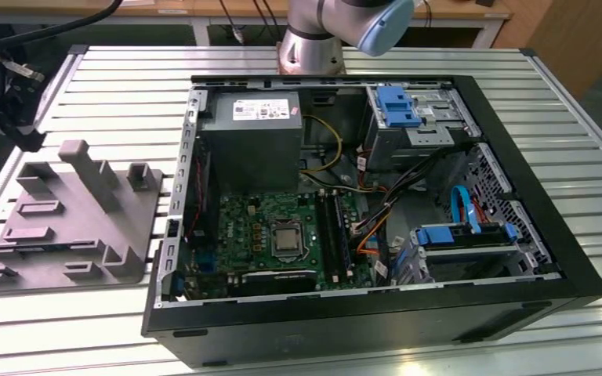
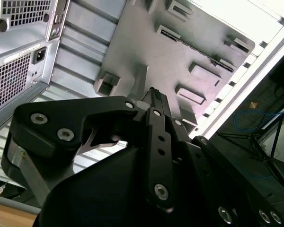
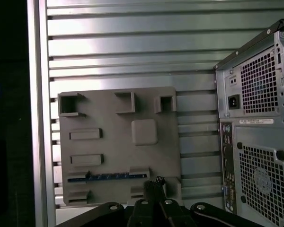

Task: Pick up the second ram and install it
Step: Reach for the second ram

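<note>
We see 1 gripper (image 3: 154,183) in both wrist views (image 2: 154,93), black. Its 2 fingers look pressed together at the tips w/ nothing between them, so it has hold of nothing. It hangs over one edge of the grey holder block (image 3: 113,142), just beside one end of the second ram (image 3: 109,177). Whether the tips touch the block we can't tell.

Ram count on the block: 1. It stands on edge in a slot of the block and shows from above as a thin blue strip, near the block edge where the gripper is. On the opposite edge of the block we count 3 upright brackets, w/ 1 raised square pad between them and the ram.

The block lies flat on a slatted metal table (image 3: 132,47). Beside the block is 1 PC case (image 1: 385,313), lying on its side w/ the lid off; in the exterior view it is to the exterior view's right of the block, near but not touching. Inside it: 1 green motherboard (image 1: 248,227), 1 grey PSU (image 1: 248,141) and 2 blue drive brackets, one (image 1: 398,106) and another (image 1: 453,235).

Arm (image 1: 332,27): 1, its grey base and a blue-grey joint at the case's far wall, well apart from the block. The first wrist view looks straight down on the block, so the wrist points downward there.
</note>
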`<state>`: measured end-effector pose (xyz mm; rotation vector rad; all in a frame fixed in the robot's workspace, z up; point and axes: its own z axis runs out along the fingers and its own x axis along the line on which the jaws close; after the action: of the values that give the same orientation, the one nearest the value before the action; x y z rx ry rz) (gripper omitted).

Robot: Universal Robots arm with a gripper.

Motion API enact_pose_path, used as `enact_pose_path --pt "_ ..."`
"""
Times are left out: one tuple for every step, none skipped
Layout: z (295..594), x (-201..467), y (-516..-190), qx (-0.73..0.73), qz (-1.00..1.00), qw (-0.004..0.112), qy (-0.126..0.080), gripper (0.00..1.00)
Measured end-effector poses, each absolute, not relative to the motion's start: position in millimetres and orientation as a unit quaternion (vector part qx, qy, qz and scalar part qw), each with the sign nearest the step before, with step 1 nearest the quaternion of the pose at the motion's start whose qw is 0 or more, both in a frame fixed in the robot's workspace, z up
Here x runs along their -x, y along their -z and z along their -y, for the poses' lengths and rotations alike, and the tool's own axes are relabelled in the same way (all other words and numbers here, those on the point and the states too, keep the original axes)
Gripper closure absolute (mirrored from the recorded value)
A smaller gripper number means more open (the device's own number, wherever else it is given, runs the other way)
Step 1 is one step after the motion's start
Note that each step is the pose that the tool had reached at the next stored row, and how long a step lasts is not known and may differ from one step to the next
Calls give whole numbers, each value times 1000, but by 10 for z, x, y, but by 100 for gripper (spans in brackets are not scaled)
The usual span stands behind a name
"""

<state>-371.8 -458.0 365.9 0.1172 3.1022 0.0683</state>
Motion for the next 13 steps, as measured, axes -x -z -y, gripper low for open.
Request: enact_pose_path --pt "4591 3728 -3652 -38 -999 18 -22 90" --pt "4602 3738 -3644 -38 -999 18 -22 90" --pt "4611 3749 -3637 -38 -999 18 -22 90" --pt "4623 3760 -3628 -38 -999 18 -22 90" --pt "4632 3770 -3620 -38 -999 18 -22 90" --pt "4641 3780 -3612 -38 -999 18 -22 90" --pt "4650 3790 -3604 -38 -999 18 -22 90" --pt "4659 3800 -3596 -38 -999 18 -22 90" --pt "4668 3811 -3587 -38 -999 18 -22 90" --pt "4677 3821 -3578 -38 -999 18 -22 90" --pt "4687 3833 -3568 -38 -999 18 -22 90" --pt "4696 3844 -3558 -38 -999 18 -22 90" --pt "4704 3855 -3549 -38 -999 18 -22 90"
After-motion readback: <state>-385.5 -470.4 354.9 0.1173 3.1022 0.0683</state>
